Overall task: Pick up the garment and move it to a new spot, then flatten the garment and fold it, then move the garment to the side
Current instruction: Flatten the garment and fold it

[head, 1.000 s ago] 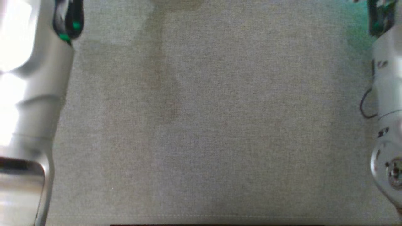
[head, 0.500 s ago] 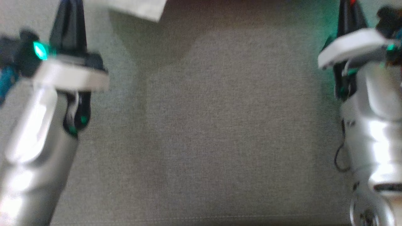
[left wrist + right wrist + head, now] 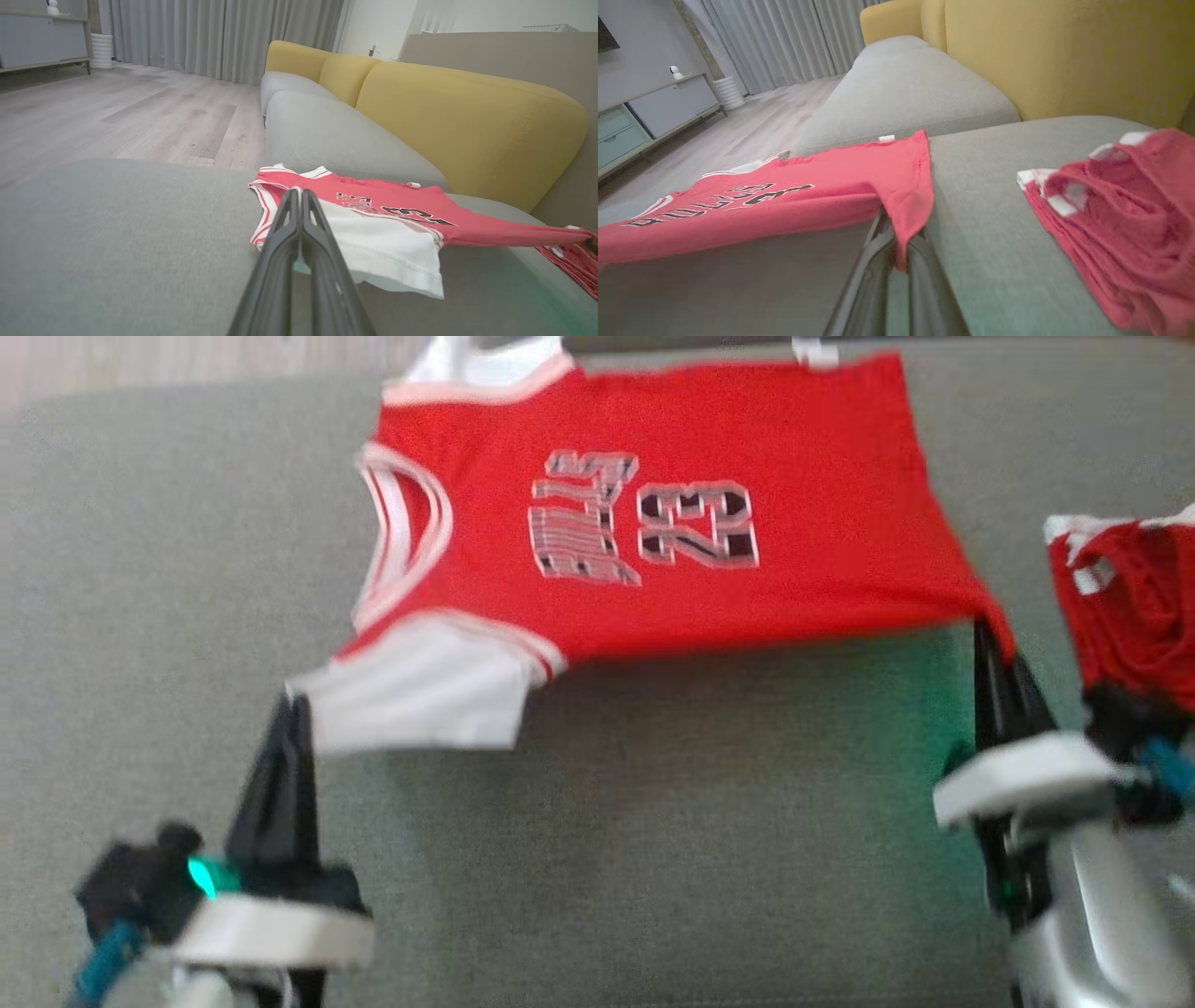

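Garment [image 3: 672, 523] of red cloth, with white trim, a white sleeve and the number 23 on its chest, is stretched between both grippers above the far half of the grey cushion [image 3: 653, 859], and a shadow lies under its near side. The left gripper [image 3: 297, 709] has its two dark fingers clenched on the near corner of the white sleeve, towards the cushion's left side. In the left wrist view those fingers [image 3: 299, 224] press flat against each other with the white cloth at their tips [image 3: 402, 205]. The right gripper [image 3: 991, 639] is clamped on the near red hem corner, close to the cushion's right edge. In the right wrist view the corner of the garment [image 3: 784, 205] drapes down between the closed fingers [image 3: 920, 280], and the cloth runs taut from there to the left. The garment's far side, with a small white tag, reaches the cushion's far edge. A second red pile [image 3: 1134, 607], crumpled, with white trim, lies on the cushion at its right edge, just beside the right gripper and apart from the garment. Beyond the cushion the left wrist view shows a yellow backrest [image 3: 467, 121], a pale wooden floor [image 3: 117, 112] and grey curtains [image 3: 210, 32].
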### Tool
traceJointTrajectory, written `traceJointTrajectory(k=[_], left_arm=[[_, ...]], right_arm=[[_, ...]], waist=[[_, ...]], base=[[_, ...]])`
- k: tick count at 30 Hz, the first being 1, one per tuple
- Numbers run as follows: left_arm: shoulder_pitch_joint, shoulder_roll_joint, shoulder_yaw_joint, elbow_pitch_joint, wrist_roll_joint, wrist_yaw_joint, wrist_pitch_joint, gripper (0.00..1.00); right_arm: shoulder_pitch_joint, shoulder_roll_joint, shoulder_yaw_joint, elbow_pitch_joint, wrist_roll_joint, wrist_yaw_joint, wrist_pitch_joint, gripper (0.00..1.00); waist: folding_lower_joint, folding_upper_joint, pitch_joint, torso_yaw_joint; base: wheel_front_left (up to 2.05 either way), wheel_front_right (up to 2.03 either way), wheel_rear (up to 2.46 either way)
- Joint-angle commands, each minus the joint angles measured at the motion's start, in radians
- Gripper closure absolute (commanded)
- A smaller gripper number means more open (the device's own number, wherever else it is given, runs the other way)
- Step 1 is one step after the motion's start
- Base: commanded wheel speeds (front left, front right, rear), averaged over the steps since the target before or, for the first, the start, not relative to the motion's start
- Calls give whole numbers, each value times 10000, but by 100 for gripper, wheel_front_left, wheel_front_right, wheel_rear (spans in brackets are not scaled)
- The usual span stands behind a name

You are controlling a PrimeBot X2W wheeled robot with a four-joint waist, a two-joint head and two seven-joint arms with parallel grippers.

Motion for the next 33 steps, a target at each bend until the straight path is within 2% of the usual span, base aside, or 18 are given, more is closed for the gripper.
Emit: traceJointTrajectory(k=[1,7,13,25,33], left_arm=[[-78,314,362,-510,-20,143,36,100],[1369,412,32,-1436,9,664,324,100],[2057,537,-113,-1628,-107,861,593,100],[1544,378,-570,-536,-461,268,1006,100],[-44,47,-1024,650,-440,-446,1462,100]], right_arm=[[159,44,204,-624,145,37,118,100],[2287,45,197,-2430,304,37,1213,100],[3324,46,68,-3310,158,37,2300,100],[3171,46,29,-2852,-51,37,3706,100],[2399,47,33,-2611,-117,37,4409,100]], waist=[[5,-1,-510,-12],[5,-1,-1010,-10],[5,-1,-1175,-66],[5,-1,-1073,-22],[5,-1,-975,-48]], base=[[0,0,0],[0,0,0],[0,0,0],[0,0,0],[0,0,0]])
